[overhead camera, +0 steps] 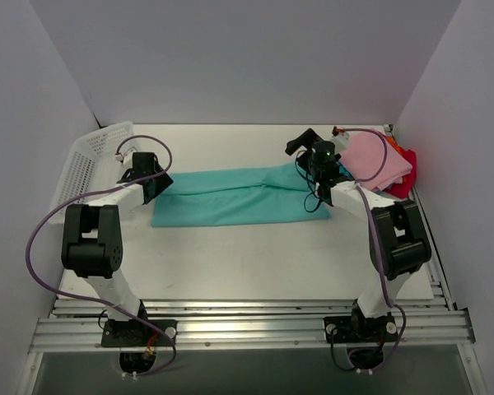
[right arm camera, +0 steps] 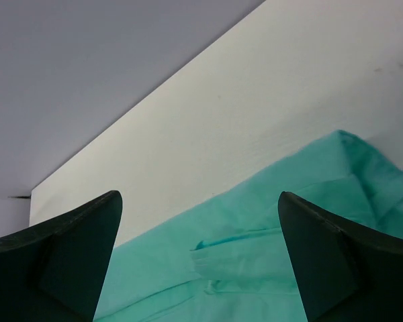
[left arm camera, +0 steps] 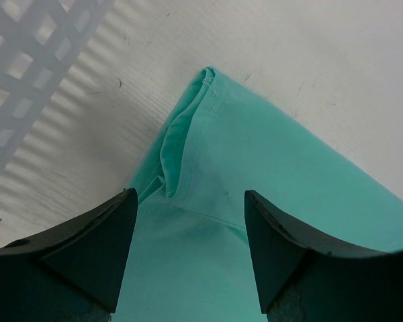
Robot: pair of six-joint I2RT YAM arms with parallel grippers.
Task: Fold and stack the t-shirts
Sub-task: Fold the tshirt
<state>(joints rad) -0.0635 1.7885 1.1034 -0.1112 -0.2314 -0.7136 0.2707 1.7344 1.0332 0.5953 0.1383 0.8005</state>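
Observation:
A teal-green t-shirt (overhead camera: 239, 196) lies folded into a long strip across the middle of the table. My left gripper (overhead camera: 152, 183) is open over the strip's left end, and its view shows the shirt's corner (left arm camera: 208, 144) between the fingers (left arm camera: 101, 245). My right gripper (overhead camera: 313, 177) is open over the strip's right end, with a folded sleeve hem (right arm camera: 218, 258) between its fingers (right arm camera: 322, 248). A stack of folded shirts sits at the back right: pink (overhead camera: 377, 159) on top, with red (overhead camera: 405, 183) and orange (overhead camera: 405, 153) edges showing under it.
A white plastic mesh basket (overhead camera: 90, 160) stands at the back left, close to my left gripper; it also shows in the left wrist view (left arm camera: 27, 67). Grey walls enclose the table on three sides. Bare white tabletop (overhead camera: 247, 263) lies in front of the shirt.

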